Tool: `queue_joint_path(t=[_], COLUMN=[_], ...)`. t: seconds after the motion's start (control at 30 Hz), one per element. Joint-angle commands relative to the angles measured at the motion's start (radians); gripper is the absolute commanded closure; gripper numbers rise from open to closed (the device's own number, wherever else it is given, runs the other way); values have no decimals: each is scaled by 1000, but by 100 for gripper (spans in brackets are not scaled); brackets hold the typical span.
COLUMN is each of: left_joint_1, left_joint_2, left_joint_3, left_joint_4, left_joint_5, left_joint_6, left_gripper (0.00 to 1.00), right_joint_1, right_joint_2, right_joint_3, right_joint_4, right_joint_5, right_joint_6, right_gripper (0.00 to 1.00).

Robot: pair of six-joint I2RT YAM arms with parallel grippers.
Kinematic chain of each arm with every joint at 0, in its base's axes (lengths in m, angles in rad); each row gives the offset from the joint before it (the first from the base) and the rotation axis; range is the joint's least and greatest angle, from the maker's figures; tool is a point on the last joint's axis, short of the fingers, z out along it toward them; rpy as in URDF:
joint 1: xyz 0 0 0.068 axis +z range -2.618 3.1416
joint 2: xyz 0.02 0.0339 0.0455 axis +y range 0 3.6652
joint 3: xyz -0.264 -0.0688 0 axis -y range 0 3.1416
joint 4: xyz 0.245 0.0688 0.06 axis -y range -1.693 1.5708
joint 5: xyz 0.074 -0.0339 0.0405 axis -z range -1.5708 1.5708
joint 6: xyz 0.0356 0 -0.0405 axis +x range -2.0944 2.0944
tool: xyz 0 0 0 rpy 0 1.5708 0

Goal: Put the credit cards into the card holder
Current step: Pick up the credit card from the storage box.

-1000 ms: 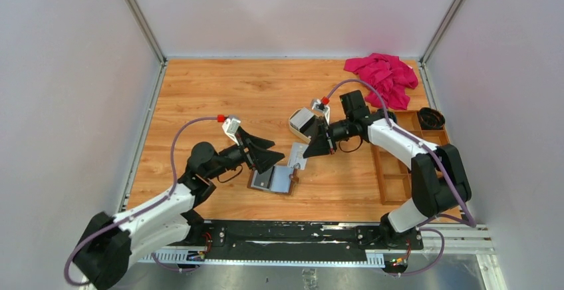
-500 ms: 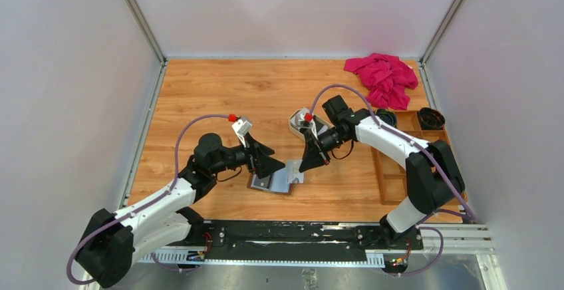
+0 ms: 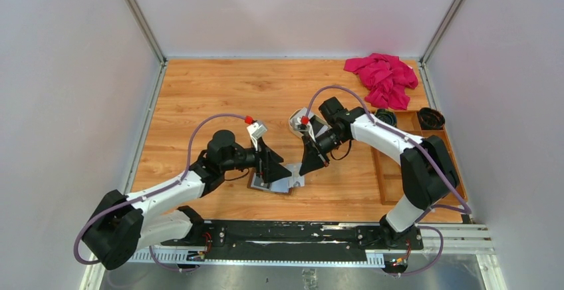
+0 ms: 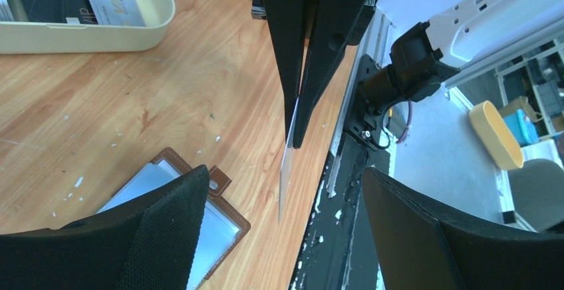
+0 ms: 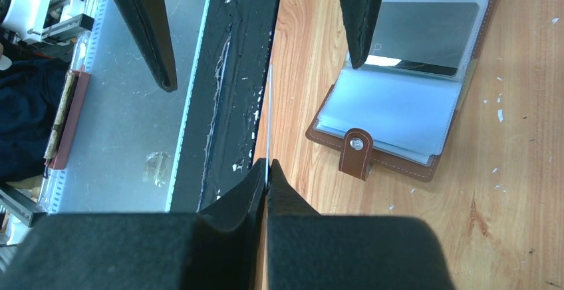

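Right wrist: right gripper (image 5: 267,168) pinched shut on thin white plastic card (image 5: 269,114), edge-on beside open brown leather card holder (image 5: 399,114); left gripper (image 4: 282,180) wide, empty, over it. Next: left gripper closes on card, takes it from right

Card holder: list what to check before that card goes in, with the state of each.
1. Credit card pinched in shut right claw: ok.
2. Card holder lying open, pockets showing: ok.
3. Left claw open: ok.
4. Card over a pocket: not ok, it hangs beside the snap tab edge.
5. Left finger pressing the holder flat: no.
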State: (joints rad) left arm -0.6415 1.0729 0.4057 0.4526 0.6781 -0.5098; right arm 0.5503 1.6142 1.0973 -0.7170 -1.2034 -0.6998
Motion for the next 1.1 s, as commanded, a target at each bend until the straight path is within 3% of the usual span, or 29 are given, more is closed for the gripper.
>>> queue_joint_path(t=[0.0, 0.37, 0.47, 0.53, 0.57, 0.6, 0.7, 0.8, 0.87, 1.07], left_joint_1=[-25, -43, -50, -50, -50, -50, -50, -31, 0, 80], left_joint_2=[32, 153, 177, 188, 194, 195, 179, 130, 92, -10], left_joint_3=[35, 95, 114, 123, 124, 125, 117, 98, 79, 84], left_joint_4=[-5, -5, -5, -5, -5, -5, -3, -3, -5, -225], left_joint_5=[15, 57, 91, 120, 129, 135, 125, 105, 101, 46], left_joint_6=[51, 49, 48, 46, 43, 40, 27, -4, -44, -13], left_gripper=[15, 41, 59, 87, 97, 100, 100, 100, 100, 100], right_joint_1=[20, 25, 26, 25, 25, 26, 26, 24, 19, -23], right_joint_2=[9, 9, 10, 10, 10, 10, 1, -33, -67, -153], right_joint_3=[28, 32, 33, 33, 33, 33, 35, 32, 19, -48], right_joint_4=[-44, -62, -62, -62, -62, -62, -62, -62, -60, -18], right_joint_5=[-2, -9, -4, -3, -2, 0, 22, 73, 114, 139], right_joint_6=[-33, -53, -55, -55, -55, -55, -53, -63, -77, -101], right_gripper=[100, 100, 100, 100, 100, 100, 89, 60, 49, 41])
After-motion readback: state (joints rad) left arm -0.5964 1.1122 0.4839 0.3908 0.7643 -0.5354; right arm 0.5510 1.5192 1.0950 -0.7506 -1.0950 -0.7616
